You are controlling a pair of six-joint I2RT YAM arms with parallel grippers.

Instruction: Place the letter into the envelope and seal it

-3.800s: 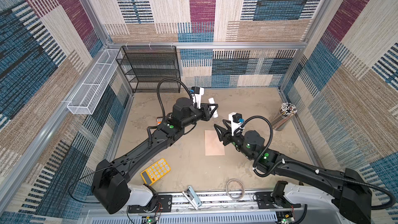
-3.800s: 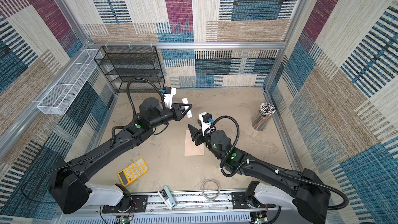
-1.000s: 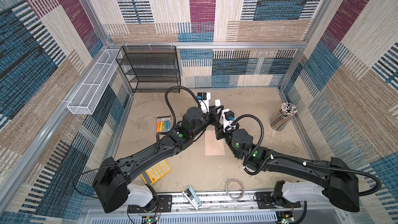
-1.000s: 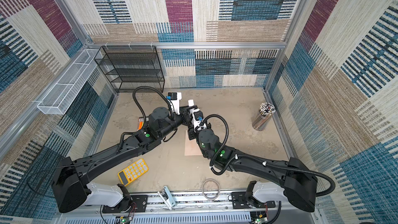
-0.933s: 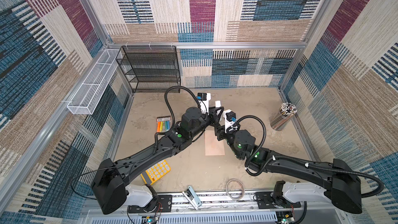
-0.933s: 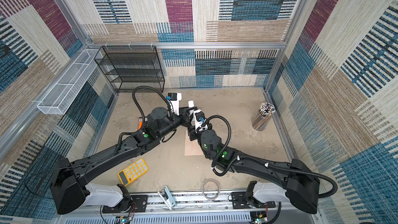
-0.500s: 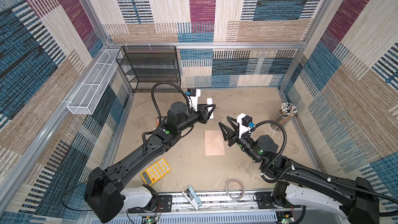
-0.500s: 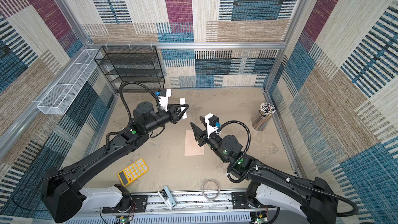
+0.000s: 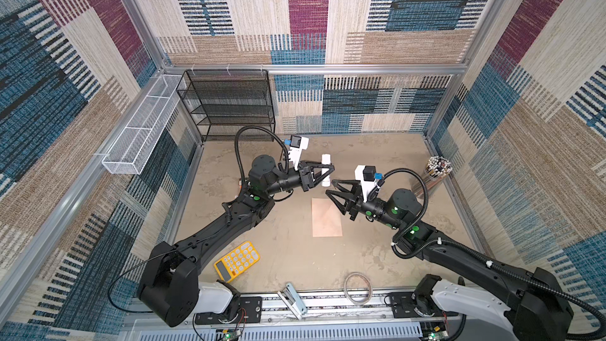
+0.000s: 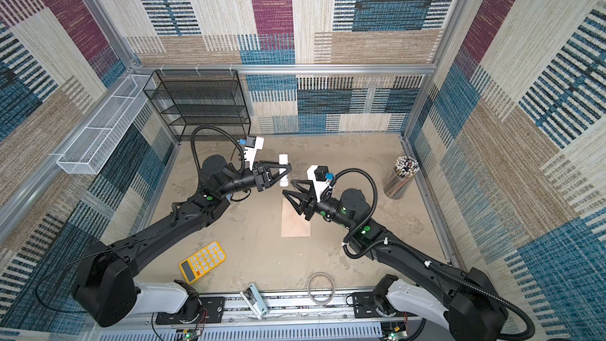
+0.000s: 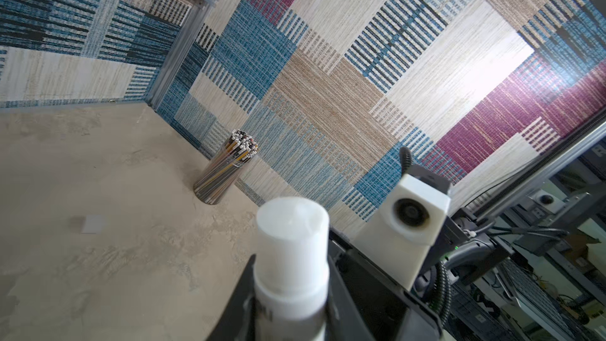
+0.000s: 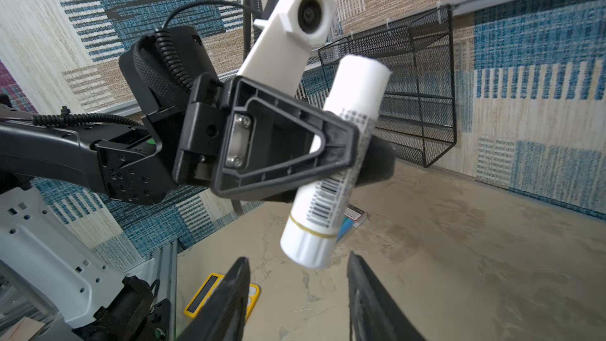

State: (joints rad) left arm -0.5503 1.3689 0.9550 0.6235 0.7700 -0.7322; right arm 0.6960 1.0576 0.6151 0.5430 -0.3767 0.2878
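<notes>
The pale peach-pink envelope [image 9: 326,218] [image 10: 295,218] lies flat and closed on the table in both top views. The letter is out of view. Above the envelope's far end, my left gripper [image 9: 329,172] [image 10: 288,172] [image 11: 292,290] [image 12: 357,145] is shut on a white glue stick [image 9: 326,165] [image 10: 283,165] [image 11: 292,247] [image 12: 341,165], gripping it across its middle. My right gripper [image 9: 330,187] [image 10: 288,187] [image 12: 296,259] faces it, open, with its fingertips on either side of the stick's ridged near end and not touching it.
A yellow calculator [image 9: 237,260] lies at the front left. A wire ring [image 9: 358,288] rests at the front edge. A cup of pencils [image 9: 434,172] stands by the right wall. At the back left are a black mesh shelf [image 9: 229,106] and a white wire basket [image 9: 141,132].
A second ago the two grippers were close together over the envelope's far end. They have turned slightly, the left one still holding the glue stick. The right jaws have narrowed a little.
</notes>
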